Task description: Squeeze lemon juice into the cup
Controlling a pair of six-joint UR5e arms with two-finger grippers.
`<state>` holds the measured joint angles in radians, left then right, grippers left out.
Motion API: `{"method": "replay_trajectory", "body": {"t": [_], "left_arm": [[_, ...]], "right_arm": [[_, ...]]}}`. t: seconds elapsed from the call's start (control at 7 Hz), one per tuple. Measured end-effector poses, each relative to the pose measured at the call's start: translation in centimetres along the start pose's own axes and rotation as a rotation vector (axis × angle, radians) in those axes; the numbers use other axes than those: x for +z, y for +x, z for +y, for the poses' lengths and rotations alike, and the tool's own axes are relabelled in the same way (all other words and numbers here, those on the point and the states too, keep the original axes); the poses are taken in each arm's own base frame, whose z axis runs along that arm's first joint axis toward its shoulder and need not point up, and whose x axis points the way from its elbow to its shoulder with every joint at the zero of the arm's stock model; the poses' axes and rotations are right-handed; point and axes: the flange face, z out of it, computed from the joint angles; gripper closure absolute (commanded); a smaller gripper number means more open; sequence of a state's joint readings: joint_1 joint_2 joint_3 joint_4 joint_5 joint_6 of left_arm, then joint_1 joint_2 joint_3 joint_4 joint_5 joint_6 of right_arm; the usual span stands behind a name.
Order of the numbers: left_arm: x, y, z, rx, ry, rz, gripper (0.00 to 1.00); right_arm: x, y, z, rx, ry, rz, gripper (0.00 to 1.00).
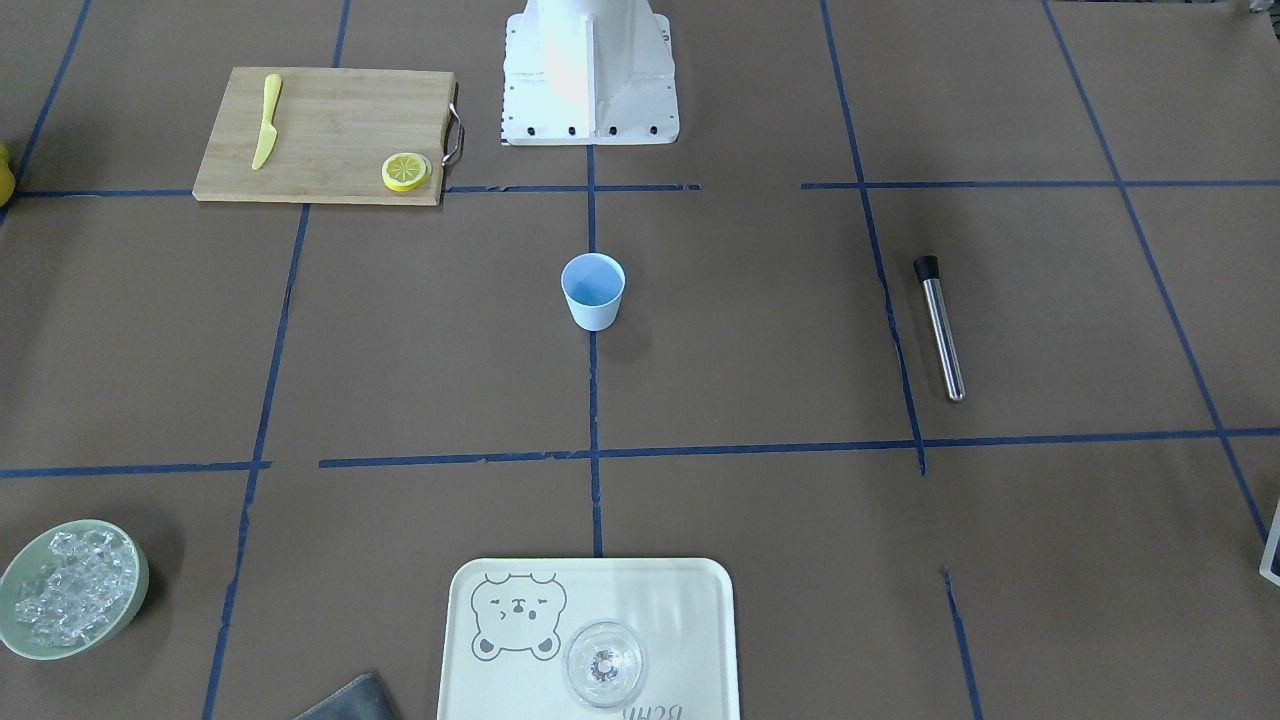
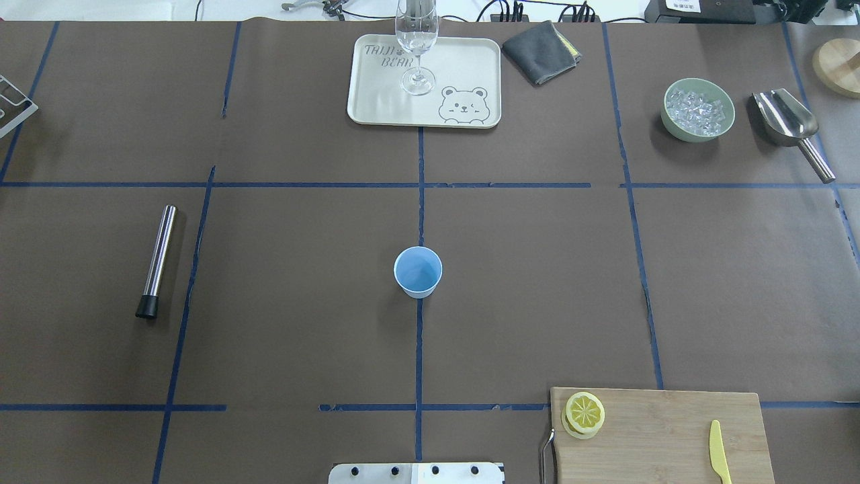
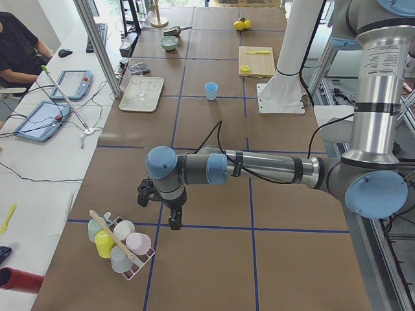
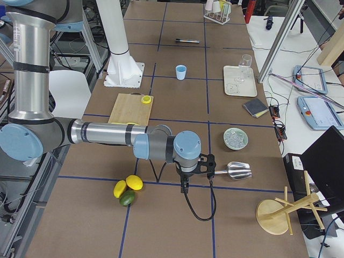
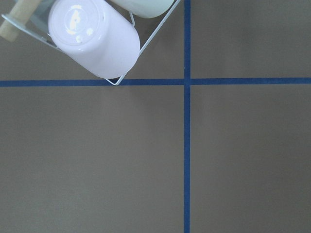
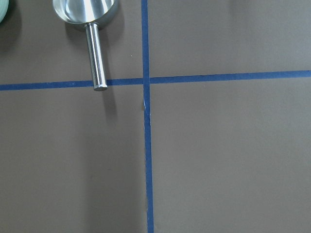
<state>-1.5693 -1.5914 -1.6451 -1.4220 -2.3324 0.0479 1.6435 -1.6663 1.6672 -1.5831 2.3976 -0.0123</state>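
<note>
The light-blue cup point(image 2: 417, 271) stands upright at the table's middle, on a blue tape line. A yellow lemon point(image 2: 584, 411) slice lies on another slice at the corner of a bamboo cutting board point(image 2: 658, 430). Neither gripper appears in the overhead or front views. My left gripper point(image 3: 171, 220) hangs well above the table beside a rack of coloured cups point(image 3: 120, 243), far from the blue cup point(image 3: 211, 91). My right gripper point(image 4: 185, 185) hangs well above the table at the other table end near a steel scoop point(image 4: 236, 171). Both grippers are open.
A yellow knife point(image 2: 719, 460) lies on the board. A cream tray point(image 2: 390, 101) bears a clear glass point(image 2: 416, 40). A grey cloth point(image 2: 541, 44), a green bowl of ice point(image 2: 695, 136) and a steel rod point(image 2: 158, 259) lie around. Whole lemons point(image 4: 129, 185) sit by the right arm.
</note>
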Motion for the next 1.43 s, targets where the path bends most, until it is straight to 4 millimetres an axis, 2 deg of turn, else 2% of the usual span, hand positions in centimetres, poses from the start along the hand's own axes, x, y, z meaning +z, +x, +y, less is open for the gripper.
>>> {"method": "replay_trajectory", "body": {"t": [0.29, 0.43, 0.71, 0.86, 1.0, 1.14, 1.29, 1.43], "left_arm": [[-0.3, 0.3, -0.3, 0.004, 0.006, 0.003, 0.00], [-0.9, 0.9, -0.6, 0.014, 0.018, 0.004, 0.00], [-3.0, 3.1, -1.3, 0.056, 0.060, 0.005, 0.00], [-3.7, 3.9, -1.7, 0.071, 0.075, 0.013, 0.00], [-4.2, 4.6, -2.1, 0.083, 0.085, 0.027, 0.00], [-4.6, 5.1, -2.4, 0.092, 0.091, 0.036, 0.00], [-4.8, 5.6, -2.8, 0.101, 0.097, 0.045, 0.00], [-5.1, 6.1, -3.1, 0.116, 0.108, 0.052, 0.00]], "right_arm": [[-0.4, -0.4, -0.3, -0.010, 0.010, 0.000, 0.00], [-1.1, -1.6, -0.8, -0.041, 0.025, 0.011, 0.00], [-3.5, -6.2, -1.4, -0.144, 0.073, 0.041, 0.00], [-3.4, -6.7, -1.2, -0.151, 0.073, 0.036, 0.00], [-2.6, -6.5, -1.2, -0.146, 0.059, 0.022, 0.00], [-1.9, -7.2, -1.5, -0.148, 0.047, 0.006, 0.00], [-1.3, -9.9, -1.8, -0.142, 0.039, -0.004, 0.00], [-0.9, -14.8, -1.7, -0.125, 0.043, -0.002, 0.00]]}}
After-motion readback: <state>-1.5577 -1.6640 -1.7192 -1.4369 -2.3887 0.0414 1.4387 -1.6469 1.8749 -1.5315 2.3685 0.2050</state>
